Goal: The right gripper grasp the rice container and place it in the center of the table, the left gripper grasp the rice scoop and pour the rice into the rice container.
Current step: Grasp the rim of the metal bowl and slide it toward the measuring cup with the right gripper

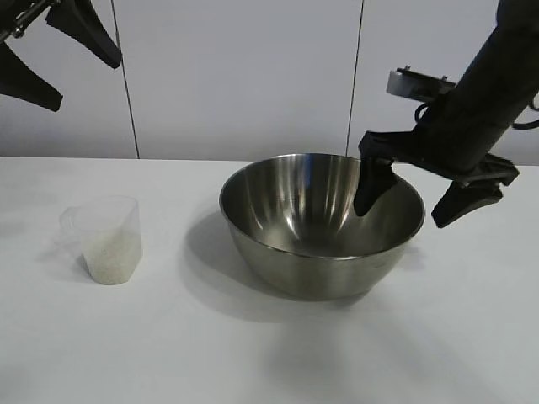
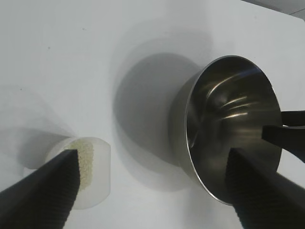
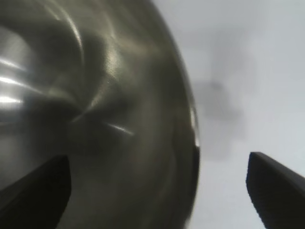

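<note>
Right gripper (image 1: 417, 200): spread wide, straddling the rice container (image 1: 322, 225) rim, one finger inside, one outside.
Advice: sink slightly, then pinch the wall squarely.
Left gripper (image 1: 59, 50): spread, parked high.

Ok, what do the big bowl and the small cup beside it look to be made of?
The rice container looks like polished stainless steel: a mirror-like grey surface with bright streaked reflections inside. The rice scoop looks like translucent, slightly frosted plastic: the white rice shows through its wall. Neither material can be confirmed beyond appearance.
</note>
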Available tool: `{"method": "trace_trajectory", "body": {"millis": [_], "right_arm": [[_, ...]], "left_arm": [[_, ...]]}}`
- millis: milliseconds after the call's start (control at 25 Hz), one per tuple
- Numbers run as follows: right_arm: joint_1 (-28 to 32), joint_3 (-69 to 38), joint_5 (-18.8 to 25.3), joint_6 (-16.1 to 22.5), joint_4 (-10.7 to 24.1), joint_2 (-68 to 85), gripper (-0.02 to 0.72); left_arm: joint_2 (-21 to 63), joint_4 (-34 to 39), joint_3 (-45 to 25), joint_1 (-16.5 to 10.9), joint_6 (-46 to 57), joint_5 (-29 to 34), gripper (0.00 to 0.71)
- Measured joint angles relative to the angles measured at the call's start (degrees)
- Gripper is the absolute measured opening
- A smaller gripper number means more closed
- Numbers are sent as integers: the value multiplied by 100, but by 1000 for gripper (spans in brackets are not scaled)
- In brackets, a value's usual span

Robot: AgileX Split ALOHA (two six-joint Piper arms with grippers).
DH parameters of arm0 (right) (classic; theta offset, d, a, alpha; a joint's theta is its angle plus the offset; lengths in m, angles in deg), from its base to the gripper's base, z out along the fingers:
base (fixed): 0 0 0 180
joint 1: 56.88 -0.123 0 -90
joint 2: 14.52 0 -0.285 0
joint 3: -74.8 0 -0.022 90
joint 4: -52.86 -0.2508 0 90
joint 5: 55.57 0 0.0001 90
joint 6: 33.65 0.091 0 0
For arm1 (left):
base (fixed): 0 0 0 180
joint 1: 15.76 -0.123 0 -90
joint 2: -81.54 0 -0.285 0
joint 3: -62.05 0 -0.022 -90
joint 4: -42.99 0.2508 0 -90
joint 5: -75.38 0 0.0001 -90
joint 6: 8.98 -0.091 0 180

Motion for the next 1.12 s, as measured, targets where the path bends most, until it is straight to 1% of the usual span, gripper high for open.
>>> {"method": "trace_trajectory", "body": {"millis": [120, 160, 240, 280, 360, 400, 440, 600, 800, 1120], "right_arm": [[-30, 0, -163, 60, -20, -297, 686], [-30, 0, -207, 65, -20, -365, 664], [-30, 0, -246, 72, -20, -472, 593], [-30, 0, -288, 107, -25, -482, 533], [-36, 0, -343, 229, -27, -482, 385], [-36, 0, -351, 302, -16, -482, 293], [-36, 0, -351, 381, -37, -489, 219], [-36, 7, -378, 466, -103, -493, 222], [-36, 14, -348, 466, -317, -373, 217], [-36, 163, -125, 470, -537, -199, 209]], "left_arm": [[0, 0, 0, 0, 0, 0, 602], [0, 0, 0, 0, 0, 0, 602], [0, 0, 0, 0, 0, 0, 602], [0, 0, 0, 0, 0, 0, 602], [0, 0, 0, 0, 0, 0, 602], [0, 0, 0, 0, 0, 0, 602], [0, 0, 0, 0, 0, 0, 602], [0, 0, 0, 0, 0, 0, 602], [0, 0, 0, 0, 0, 0, 602], [0, 0, 0, 0, 0, 0, 602]]}}
